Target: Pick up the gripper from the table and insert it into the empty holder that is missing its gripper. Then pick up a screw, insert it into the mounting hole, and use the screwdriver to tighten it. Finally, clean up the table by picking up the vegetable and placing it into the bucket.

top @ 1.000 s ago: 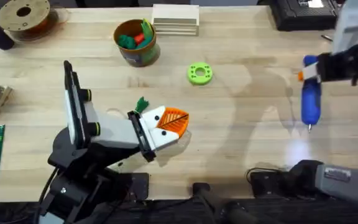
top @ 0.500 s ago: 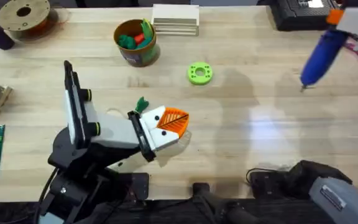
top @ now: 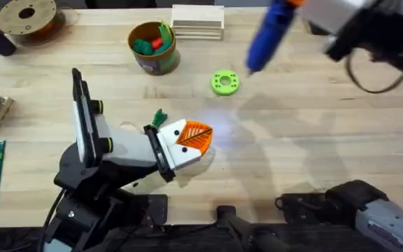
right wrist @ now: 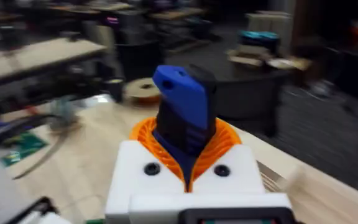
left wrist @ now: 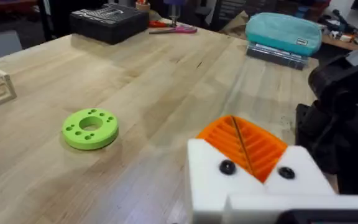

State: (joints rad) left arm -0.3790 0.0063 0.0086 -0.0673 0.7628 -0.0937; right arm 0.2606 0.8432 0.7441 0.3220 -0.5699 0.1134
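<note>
Bucket at the counter's far side, holding green and red toy vegetables. Screwdriver pinched in the right pincer, raised above the counter, long axis tilted, metal tip down toward the green ring (just beside it). Left pincer pressed together, resting low; leafy vegetable beside it.

a pale wooden table under bright light, cluttered workbenches behind.
</note>
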